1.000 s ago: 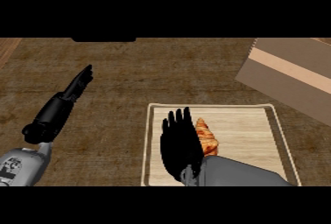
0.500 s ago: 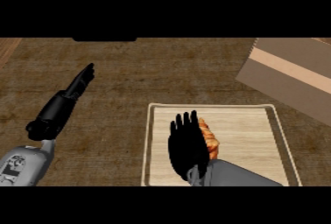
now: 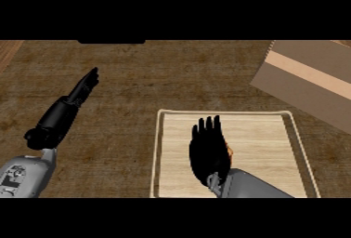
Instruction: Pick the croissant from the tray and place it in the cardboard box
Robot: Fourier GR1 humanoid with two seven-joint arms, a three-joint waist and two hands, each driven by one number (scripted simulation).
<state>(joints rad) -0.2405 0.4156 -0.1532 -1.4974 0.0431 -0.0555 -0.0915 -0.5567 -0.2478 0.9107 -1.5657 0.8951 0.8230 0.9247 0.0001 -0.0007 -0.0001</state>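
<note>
A pale wooden tray (image 3: 260, 125) lies on the brown counter at lower centre-right. My right hand (image 3: 209, 151) is spread over its middle, fingers straight and pointing away from me. It covers the croissant (image 3: 230, 151) almost wholly; only a thin orange sliver shows at the hand's right edge. The cardboard box (image 3: 308, 76) stands at the upper right, past the tray's far right corner. My left hand (image 3: 81, 90) rests open at the left, well away from the tray.
The brown wood-grain counter (image 3: 158, 74) stretches between the tray and the far edge. A dark object (image 3: 111, 41) sits at the counter's far edge, top centre-left.
My right hand has slid right across the tray and now hides nearly all of the croissant, which showed beside it before. The left arm has stayed put.
</note>
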